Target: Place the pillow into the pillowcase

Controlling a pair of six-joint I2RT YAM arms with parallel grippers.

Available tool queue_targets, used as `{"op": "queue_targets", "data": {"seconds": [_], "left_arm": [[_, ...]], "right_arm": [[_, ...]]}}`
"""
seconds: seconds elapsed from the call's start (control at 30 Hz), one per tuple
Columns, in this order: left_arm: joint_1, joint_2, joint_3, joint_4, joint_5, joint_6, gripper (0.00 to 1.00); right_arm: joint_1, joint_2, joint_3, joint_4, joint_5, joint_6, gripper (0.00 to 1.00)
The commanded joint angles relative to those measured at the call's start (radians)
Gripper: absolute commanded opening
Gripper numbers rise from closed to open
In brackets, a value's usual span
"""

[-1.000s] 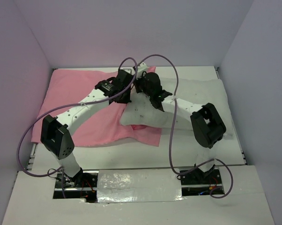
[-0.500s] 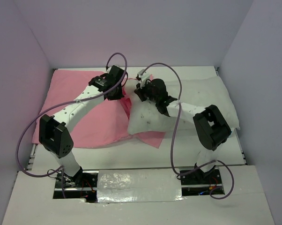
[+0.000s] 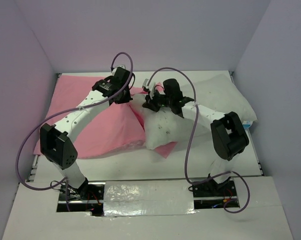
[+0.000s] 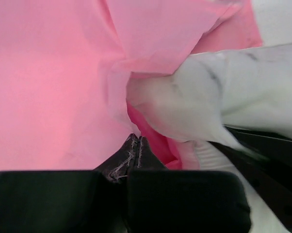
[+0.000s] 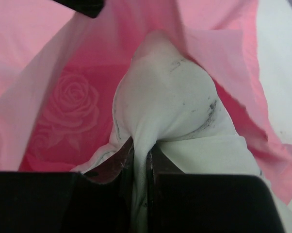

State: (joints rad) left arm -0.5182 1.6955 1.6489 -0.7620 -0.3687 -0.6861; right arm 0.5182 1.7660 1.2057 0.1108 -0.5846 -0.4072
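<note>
Pinching, right gripper (image 5: 141, 153): you had it clamped on a corner of the pillow (image 5: 168, 97), just inside the pillowcase (image 5: 73, 107) mouth.
Your left gripper (image 4: 135, 145): closed on the pillowcase's upper edge.
Pillow body: lay to the right, outside.

White work table boxed in by plain walls

The white table top (image 3: 245, 162) sits inside a three-sided enclosure: a pale back wall (image 3: 150, 30), a left wall (image 3: 15, 90) and a right wall (image 3: 283, 75) (all tinted faintly lilac). At the near edge, a crinkled silvery strip of tape (image 3: 148, 192) lies across a white front board (image 3: 140, 225).
</note>
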Motion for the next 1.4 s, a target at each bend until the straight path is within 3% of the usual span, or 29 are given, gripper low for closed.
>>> {"op": "queue_targets", "data": {"seconds": [0.0,0.2,0.5,0.67,0.77,0.87,0.9,1.0,1.17,1.23,1.37], "left_arm": [[-0.005,-0.088,-0.004,0.101,0.034,0.005,0.00],[-0.063,-0.125,-0.043,0.147,0.053,0.040,0.00],[-0.094,-0.125,-0.098,0.162,0.097,0.039,0.00],[-0.097,-0.122,-0.127,0.144,0.099,0.017,0.00],[-0.098,-0.126,-0.143,0.138,0.099,0.013,0.00],[-0.097,-0.125,-0.152,0.132,0.079,0.007,0.00],[-0.098,-0.119,-0.146,0.122,0.071,0.005,0.00],[-0.095,-0.094,-0.114,0.083,0.019,-0.007,0.00],[-0.062,-0.040,-0.063,0.078,0.010,-0.012,0.00],[-0.039,-0.033,-0.061,0.092,0.030,-0.010,0.00],[-0.028,-0.040,-0.078,0.118,0.062,-0.001,0.00]], "right_arm": [[0.020,0.050,0.101,-0.154,-0.202,-0.093,0.00],[0.032,0.148,0.176,0.047,-0.183,0.071,0.00],[0.040,0.292,0.281,0.511,0.181,0.511,0.00],[0.039,0.323,0.310,0.587,0.409,0.576,0.00],[0.031,0.334,0.324,0.592,0.439,0.544,0.02],[0.011,0.365,0.353,0.560,0.405,0.545,0.16],[0.006,0.378,0.379,0.494,0.347,0.523,0.38],[-0.007,0.357,0.368,0.355,0.242,0.446,0.64],[-0.029,0.176,0.267,0.190,0.145,0.340,0.80],[-0.040,0.101,0.253,0.135,0.074,0.337,0.82],[-0.069,0.009,0.271,-0.032,-0.026,0.308,0.98]]}}
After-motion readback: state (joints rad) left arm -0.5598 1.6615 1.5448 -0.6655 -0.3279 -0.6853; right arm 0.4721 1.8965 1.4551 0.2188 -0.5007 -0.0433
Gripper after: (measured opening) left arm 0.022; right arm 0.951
